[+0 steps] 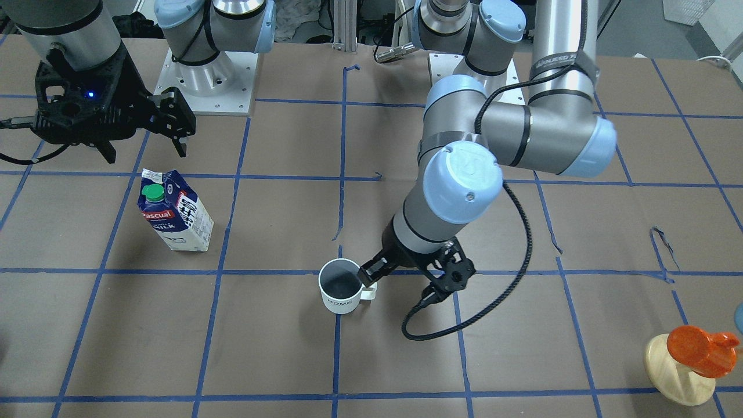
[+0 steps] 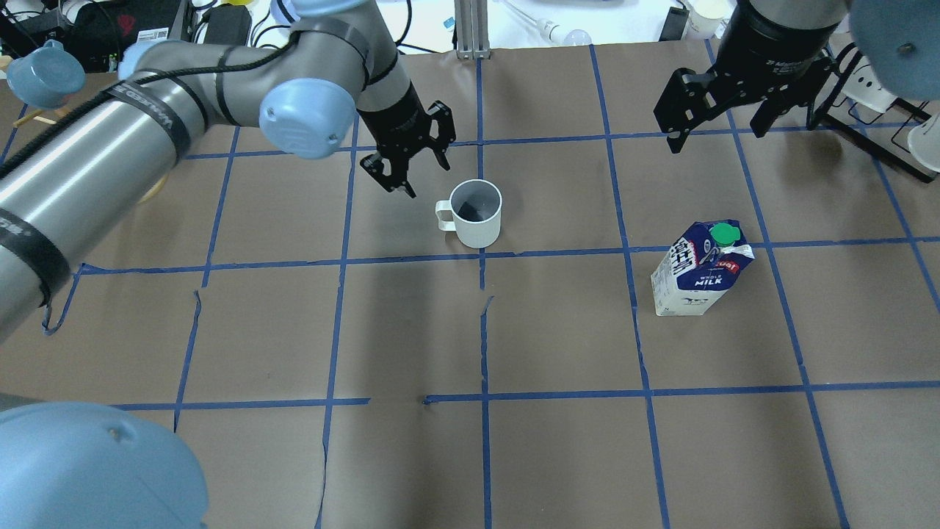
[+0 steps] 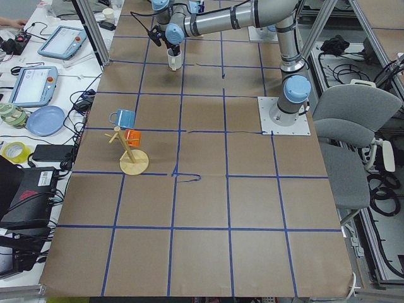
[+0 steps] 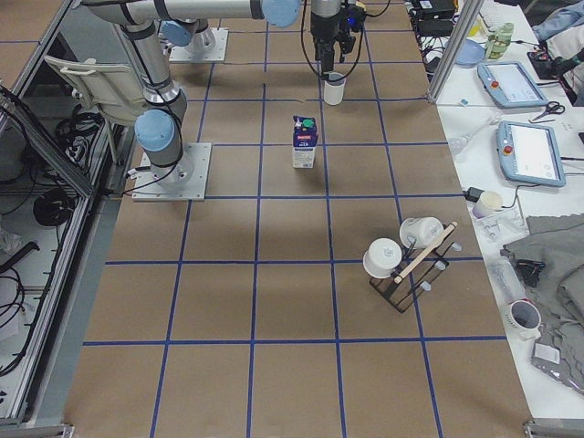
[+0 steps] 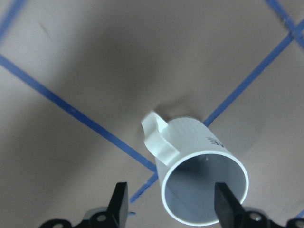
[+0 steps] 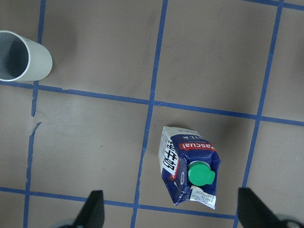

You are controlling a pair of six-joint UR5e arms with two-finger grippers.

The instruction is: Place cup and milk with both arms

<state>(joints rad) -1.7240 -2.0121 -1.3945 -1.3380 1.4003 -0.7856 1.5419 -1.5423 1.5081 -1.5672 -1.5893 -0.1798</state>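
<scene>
The white cup [image 2: 477, 217] stands upright near the table's middle, its handle toward my left arm. It also shows in the front view [image 1: 341, 285] and the left wrist view [image 5: 204, 175]. My left gripper [image 2: 426, 176] hovers open just beside and above the cup's handle side; its two fingertips [image 5: 119, 199] are off to the side of the cup's rim without touching it. The blue and white milk carton [image 2: 698, 272] with a green cap stands upright to the right, also seen in the front view [image 1: 174, 212] and the right wrist view [image 6: 190, 171]. My right gripper [image 2: 716, 128] is open and empty, raised beyond the carton.
A wooden mug tree [image 1: 679, 371] with an orange mug [image 1: 699, 348] stands toward the table's end on my left. A black rack [image 4: 411, 260] with white mugs stands toward the end on my right. Blue tape lines grid the brown table [image 2: 558, 455].
</scene>
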